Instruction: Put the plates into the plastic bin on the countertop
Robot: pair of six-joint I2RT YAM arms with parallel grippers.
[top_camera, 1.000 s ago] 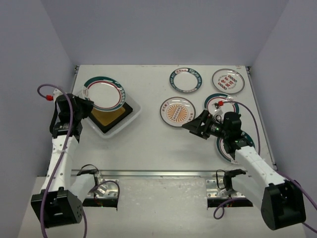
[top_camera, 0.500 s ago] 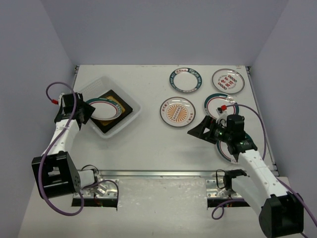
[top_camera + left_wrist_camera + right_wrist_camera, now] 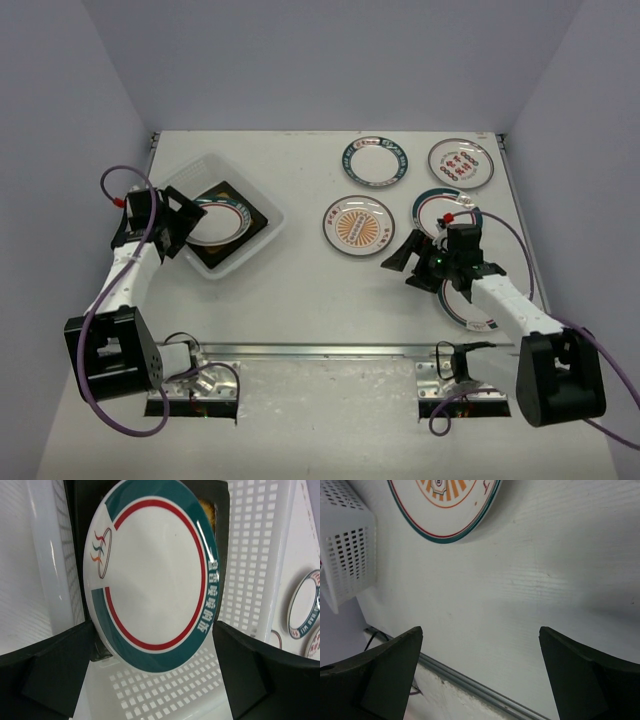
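Observation:
The plastic bin [image 3: 268,232] stands at the left of the countertop [image 3: 300,290]. Inside it a round plate with a teal and red rim [image 3: 218,221] leans tilted on a dark-rimmed square amber plate [image 3: 247,206]. My left gripper [image 3: 188,226] is open at that plate's near edge. In the left wrist view the round plate [image 3: 152,575] fills the space between the wide-apart jaws of the left gripper [image 3: 155,680], which do not clamp it. My right gripper [image 3: 402,255] hangs open and empty near the sunburst plate [image 3: 358,225], and that plate [image 3: 445,505] lies beyond the right gripper [image 3: 480,680].
Round plates lie at the back [image 3: 376,161] and back right [image 3: 461,163]. Another plate [image 3: 440,203] is partly behind the right arm, and one [image 3: 470,305] lies under it. The metal front edge [image 3: 470,685] runs close below the right gripper. The perforated bin wall [image 3: 250,555] rises beside the left gripper.
My left gripper lowered the round plate into the bin, then opened and let it go. The right arm drew back to the right, still open.

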